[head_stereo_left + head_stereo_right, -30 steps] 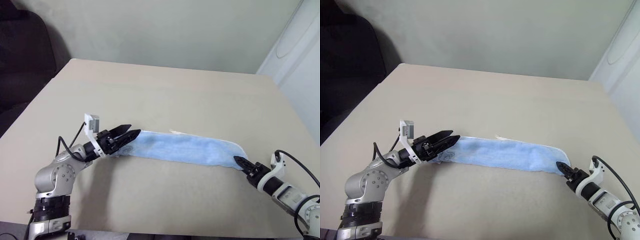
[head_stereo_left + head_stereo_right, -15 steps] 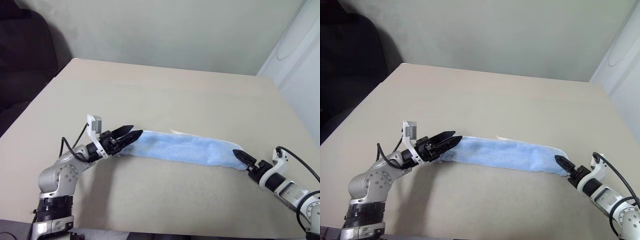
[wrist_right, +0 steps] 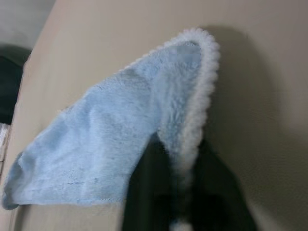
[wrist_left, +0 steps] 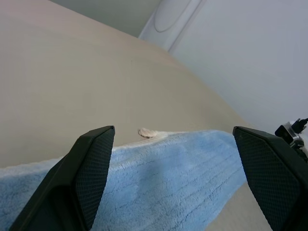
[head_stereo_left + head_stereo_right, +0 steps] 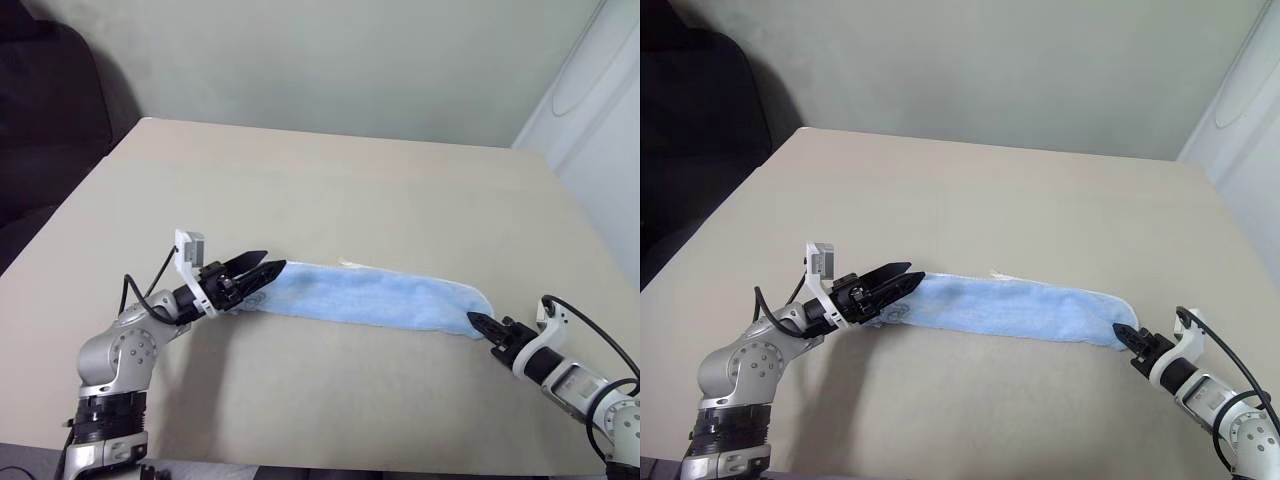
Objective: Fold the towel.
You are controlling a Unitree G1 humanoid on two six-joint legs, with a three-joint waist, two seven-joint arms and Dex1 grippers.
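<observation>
The light-blue towel (image 5: 370,297) lies as a long narrow strip across the near part of the tan table (image 5: 330,180). My left gripper (image 5: 265,268) stands open at the strip's left end. In the left wrist view its two black fingers (image 4: 91,168) rise wide apart, with the towel (image 4: 168,178) between and beyond them. My right gripper (image 5: 478,322) is shut on the strip's right end. In the right wrist view the towel's white stitched edging (image 3: 192,110) runs down between the closed fingers. The right gripper also shows far off in the left wrist view (image 4: 291,137).
A small pale tag (image 5: 350,263) sticks out from the towel's far edge. A dark chair (image 5: 40,110) stands beyond the table's left edge, and a white door (image 5: 600,100) is off the right side. The table's front edge runs close under both arms.
Half a second ago the right gripper was already at the towel's right end, partly open; now it has closed further on that end. The left gripper has stayed open in place.
</observation>
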